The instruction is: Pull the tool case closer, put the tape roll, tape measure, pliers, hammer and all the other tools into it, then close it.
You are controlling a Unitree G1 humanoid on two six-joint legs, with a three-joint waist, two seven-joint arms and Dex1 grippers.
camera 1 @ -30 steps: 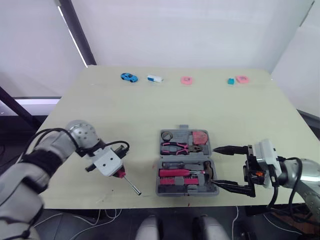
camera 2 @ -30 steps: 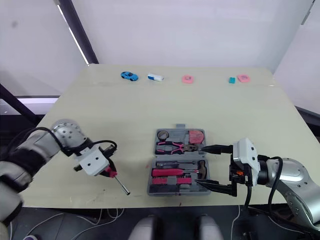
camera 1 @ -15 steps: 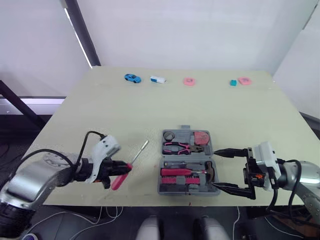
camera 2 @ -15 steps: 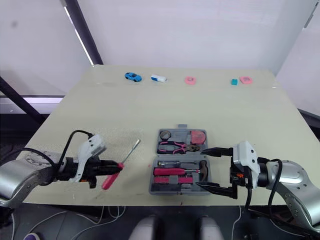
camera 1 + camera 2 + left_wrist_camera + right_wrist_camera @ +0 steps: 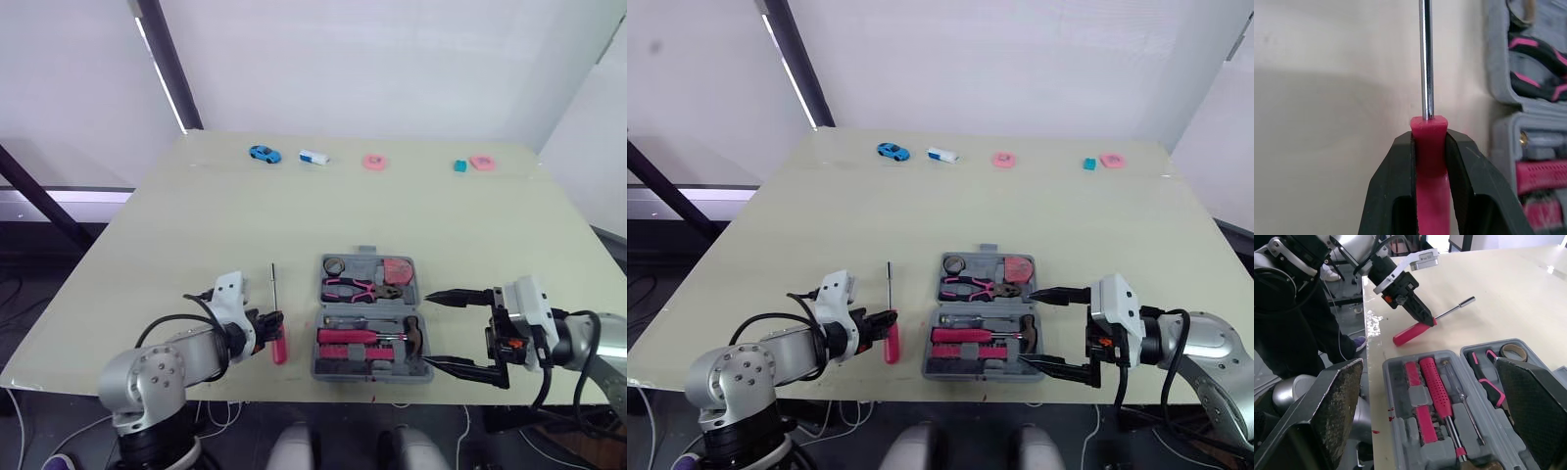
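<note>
Tool case [image 5: 316,354] lies open between left gripper [image 5: 1429,139], pinching a screwdriver [image 5: 274,299], and spread right gripper [image 5: 431,328]; far trinkets [image 5: 372,162] are indistinct.

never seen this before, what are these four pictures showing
It is a two-armed humanoid robot packing a tool case. The two wide pictures come from cameras in its head, looking down on a table. The two close ones come from cameras on its wrists. The left gripper is clamped on the pink handle of a screwdriver, beside the open case. The right gripper is open at the case's other side, holding nothing. Small items, a toy car among them, line the table's far edge.
</note>
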